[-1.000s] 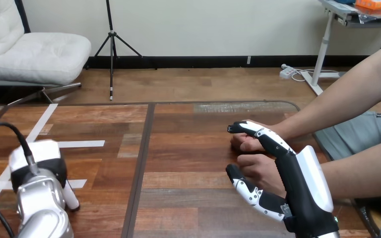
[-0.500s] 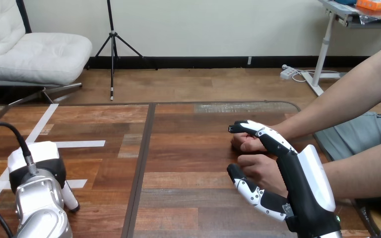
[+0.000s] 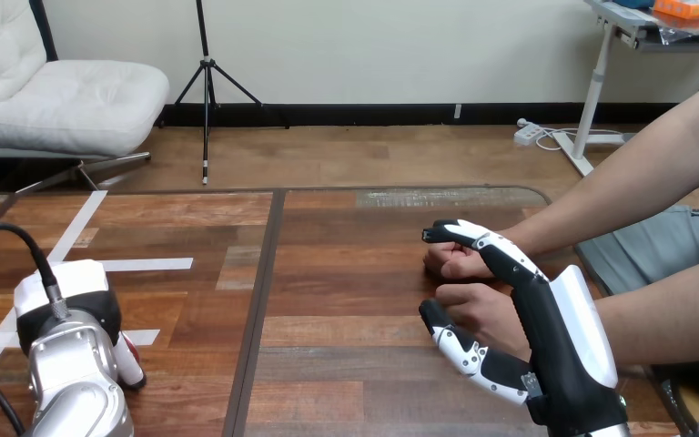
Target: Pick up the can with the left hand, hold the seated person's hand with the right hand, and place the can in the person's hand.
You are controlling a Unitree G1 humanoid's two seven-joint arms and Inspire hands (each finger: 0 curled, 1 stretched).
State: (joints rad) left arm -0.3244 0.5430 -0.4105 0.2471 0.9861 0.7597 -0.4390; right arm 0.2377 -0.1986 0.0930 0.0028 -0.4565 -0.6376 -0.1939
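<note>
Hazard one: I cannot confirm a grasp on the can. The left hand (image 3: 65,296) sits low over the table (image 3: 346,300) at the view's lower left, turned away from the camera behind its own wrist, and I cannot tell whether it is spread, closed or clamped on anything. The can itself is hidden. A red sliver (image 3: 125,344) just beside that hand's lower right edge may be part of it, which in my judgement puts the can under or against the left hand, well apart from the person. If I lift on an unverified grip, the can could slip, tip or roll across the wood. Hazard two: the right hand (image 3: 546,337) is spread, with its fingers (image 3: 491,248) partly bent and its thumb (image 3: 460,350) held wide. The person's nearer hand (image 3: 478,309), loosely fisted, lies between the thumb and the fingers. The person's farther hand (image 3: 450,262) is beside or touching the fingers; I cannot tell which. I see no curl round either, so I judge the hold not yet made. Closing from this pose could catch both of the person's hands or pinch knuckles, and a fisted palm offers no seat for the can. Orientation: I cannot tell the can's long axis or which way its top points, because too little shows. Treat both as unknown before any lift.
</note>
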